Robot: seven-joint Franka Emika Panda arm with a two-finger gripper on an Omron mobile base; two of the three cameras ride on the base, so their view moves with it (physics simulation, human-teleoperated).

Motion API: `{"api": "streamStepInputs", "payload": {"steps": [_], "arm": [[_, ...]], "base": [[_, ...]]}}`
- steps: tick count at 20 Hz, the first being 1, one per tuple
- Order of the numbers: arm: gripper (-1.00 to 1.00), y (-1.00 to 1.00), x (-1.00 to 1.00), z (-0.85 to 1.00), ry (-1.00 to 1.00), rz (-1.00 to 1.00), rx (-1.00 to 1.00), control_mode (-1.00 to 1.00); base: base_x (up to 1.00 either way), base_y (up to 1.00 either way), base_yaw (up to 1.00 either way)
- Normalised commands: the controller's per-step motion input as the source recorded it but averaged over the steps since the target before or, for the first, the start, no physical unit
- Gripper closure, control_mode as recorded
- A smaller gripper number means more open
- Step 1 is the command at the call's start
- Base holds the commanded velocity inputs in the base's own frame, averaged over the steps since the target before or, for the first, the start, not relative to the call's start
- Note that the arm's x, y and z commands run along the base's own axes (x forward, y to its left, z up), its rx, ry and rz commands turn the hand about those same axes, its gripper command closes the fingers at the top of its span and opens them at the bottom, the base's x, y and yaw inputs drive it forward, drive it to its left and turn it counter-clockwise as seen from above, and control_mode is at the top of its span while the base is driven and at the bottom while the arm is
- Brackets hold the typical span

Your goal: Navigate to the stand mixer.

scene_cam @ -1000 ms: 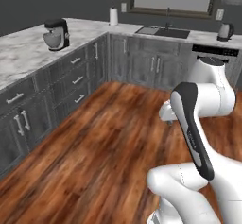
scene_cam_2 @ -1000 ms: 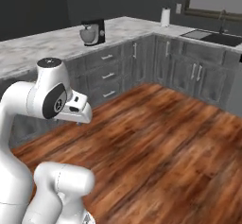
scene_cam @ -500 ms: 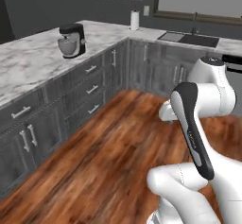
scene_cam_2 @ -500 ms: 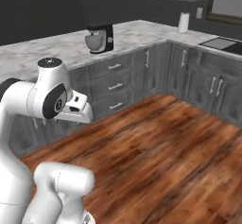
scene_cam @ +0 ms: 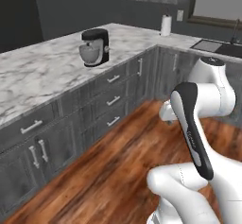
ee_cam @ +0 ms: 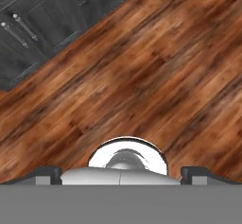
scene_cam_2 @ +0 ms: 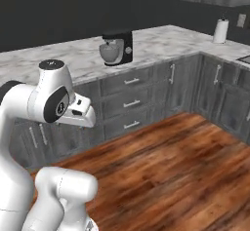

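Marble, white veined with grey, tops the long L-shaped surface point(scene_cam: 42, 72) that runs along the left wall and turns at the far corner. Below it stand dark grey cabinets point(scene_cam: 71, 128) with silver bar handles on their drawers and doors. Reddish-brown wooden floor point(scene_cam: 113, 171) covers the open space between the cabinets and the robot. The white arm point(scene_cam: 208, 100) is folded up close over its base, well apart from the surface.

The stand mixer point(scene_cam: 95, 47) sits on the marble, near its front edge, above a stack of drawers; its black head hangs over the silver-grey bowl. A white paper towel roll point(scene_cam: 166, 25) stands upright farther along, near the corner.

The hand point(ee_cam: 121, 172) points down at the floor; its two dark tips stand wide apart and grip nothing.
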Motion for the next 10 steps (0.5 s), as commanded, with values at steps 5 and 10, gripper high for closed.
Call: {"api": "streamStepInputs", "payload": {"steps": [5, 10], "arm": [[-1.0, 0.0, 0.0, 0.0, 0.0, 0.0, 0.0, 1.0], [-1.0, 0.0, 0.0, 0.0, 0.0, 0.0, 0.0, 1.0]], "base": [[1.0, -0.27, 0.49], [1.0, -0.49, 0.57]]}}
